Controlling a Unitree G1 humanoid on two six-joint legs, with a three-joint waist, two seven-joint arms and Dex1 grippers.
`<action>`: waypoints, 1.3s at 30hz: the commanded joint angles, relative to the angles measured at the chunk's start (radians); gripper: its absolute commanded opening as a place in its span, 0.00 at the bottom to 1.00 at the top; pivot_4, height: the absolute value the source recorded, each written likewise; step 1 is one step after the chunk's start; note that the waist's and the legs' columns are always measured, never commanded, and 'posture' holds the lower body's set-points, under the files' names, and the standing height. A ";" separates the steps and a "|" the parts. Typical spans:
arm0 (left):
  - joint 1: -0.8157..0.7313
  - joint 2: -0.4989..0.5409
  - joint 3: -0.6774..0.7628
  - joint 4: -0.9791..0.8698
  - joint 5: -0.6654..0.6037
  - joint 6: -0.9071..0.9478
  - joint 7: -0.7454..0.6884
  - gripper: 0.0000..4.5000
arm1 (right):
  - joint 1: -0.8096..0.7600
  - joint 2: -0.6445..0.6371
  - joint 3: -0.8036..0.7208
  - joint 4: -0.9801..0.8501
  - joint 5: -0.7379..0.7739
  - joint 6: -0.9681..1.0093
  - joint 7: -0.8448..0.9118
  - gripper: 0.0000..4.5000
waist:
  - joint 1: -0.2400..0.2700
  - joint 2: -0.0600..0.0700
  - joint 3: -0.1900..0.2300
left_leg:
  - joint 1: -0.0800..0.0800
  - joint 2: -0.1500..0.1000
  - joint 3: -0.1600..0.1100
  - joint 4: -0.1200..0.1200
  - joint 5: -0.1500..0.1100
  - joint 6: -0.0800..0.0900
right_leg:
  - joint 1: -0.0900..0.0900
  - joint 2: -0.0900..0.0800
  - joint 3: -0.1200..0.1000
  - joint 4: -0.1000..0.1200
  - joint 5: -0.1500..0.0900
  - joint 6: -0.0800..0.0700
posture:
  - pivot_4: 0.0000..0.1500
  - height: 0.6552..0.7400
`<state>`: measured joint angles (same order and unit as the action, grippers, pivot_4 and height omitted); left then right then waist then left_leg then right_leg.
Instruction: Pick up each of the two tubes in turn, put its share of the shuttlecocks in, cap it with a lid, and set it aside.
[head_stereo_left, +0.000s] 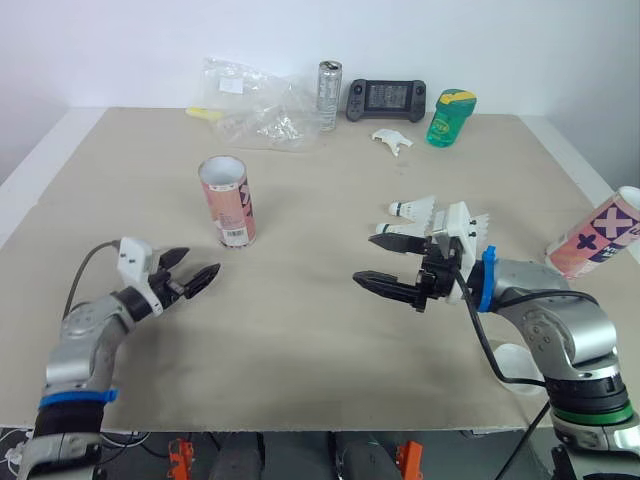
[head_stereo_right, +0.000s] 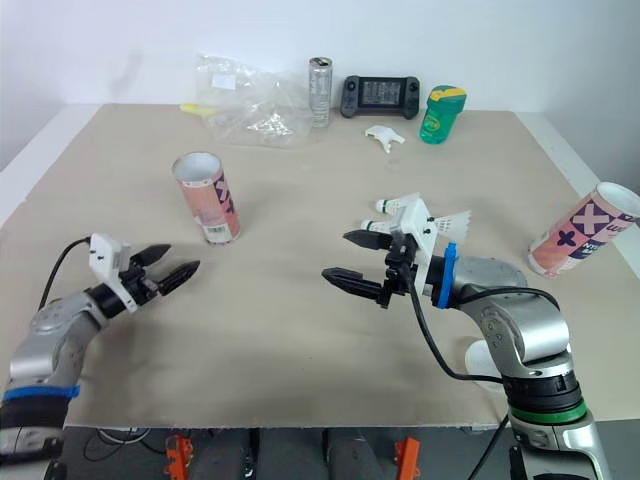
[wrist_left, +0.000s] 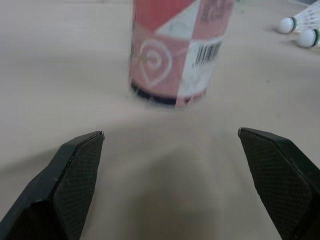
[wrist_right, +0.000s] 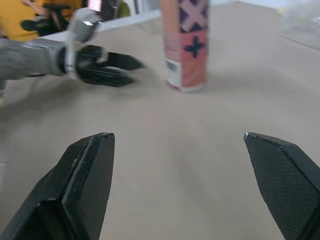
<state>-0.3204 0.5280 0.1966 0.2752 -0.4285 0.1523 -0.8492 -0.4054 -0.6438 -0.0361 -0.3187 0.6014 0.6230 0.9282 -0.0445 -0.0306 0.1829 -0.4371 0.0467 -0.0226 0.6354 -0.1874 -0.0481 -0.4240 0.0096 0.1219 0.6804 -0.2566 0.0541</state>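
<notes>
1. The left gripper (head_stereo_left: 200, 262) hovers just above the beige table (head_stereo_left: 300, 330) near its front left, its two black fingers spread wide and holding nothing.
2. Just beyond the left gripper, apart from it, stands a pink-and-white cardboard tube (head_stereo_left: 228, 203). It is upright with its open mouth up and a barcode near its base.
3. The right gripper (head_stereo_left: 364, 258) is over the table's front right. Its fingers are also wide apart and empty, pointing across towards the left gripper, with bare table between the two.
4. Just behind the right gripper lie white feather shuttlecocks (head_stereo_left: 415, 209), cork heads towards the robot's left. At least two show, one partly hidden by the gripper's wrist.
5. The second pink-and-white tube (head_stereo_right: 585, 228) is at the table's right edge, upright with its open mouth up.
6. A white round object (head_stereo_right: 480, 355) sits by the right arm near the front edge, partly hidden.
7. Along the far edge sit a crumpled clear plastic bag (head_stereo_left: 255, 100), a silver drinks can (head_stereo_left: 329, 95), a black handheld game console (head_stereo_left: 386, 98) and a green canister with a yellow lid (head_stereo_left: 450, 117). A small white plastic piece (head_stereo_left: 392, 140) lies in front of the console.
</notes>
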 joint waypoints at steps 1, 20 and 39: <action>-0.077 0.006 -0.036 0.092 0.044 -0.073 -0.070 1.00 | -0.013 0.004 -0.006 -0.080 0.017 -0.008 -0.020 0.98 | 0.000 0.000 0.000 | 0.000 0.000 0.000 0.000 0.000 0.000 | 0.000 0.000 0.000 0.000 0.000 0.000 | 1.00 0.81; -0.583 -0.121 -0.101 0.829 0.227 -0.328 -0.075 1.00 | 0.014 -0.012 0.000 -0.174 0.012 0.005 -0.086 0.98 | 0.000 0.000 0.000 | -0.002 0.000 -0.007 0.003 0.002 0.001 | 0.002 0.002 -0.006 0.001 0.000 0.004 | 1.00 0.81; -0.669 -0.164 -0.077 0.932 0.258 -0.367 -0.083 0.94 | 0.001 -0.002 -0.078 -0.183 0.036 -0.007 -0.167 1.00 | 0.000 0.000 0.000 | -0.002 0.000 -0.009 0.003 0.003 0.001 | 0.002 0.002 -0.007 0.002 0.000 0.004 | 1.00 0.81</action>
<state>-0.9604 0.3621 0.1015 1.2093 -0.1723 -0.1950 -0.9262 -0.3857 -0.6490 -0.0836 -0.4760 0.6192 0.6327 0.7730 -0.0449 -0.0310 0.1827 -0.4387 0.0463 -0.0311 0.6383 -0.1845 -0.0476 -0.4221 0.0113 0.1149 0.6820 -0.2564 0.0579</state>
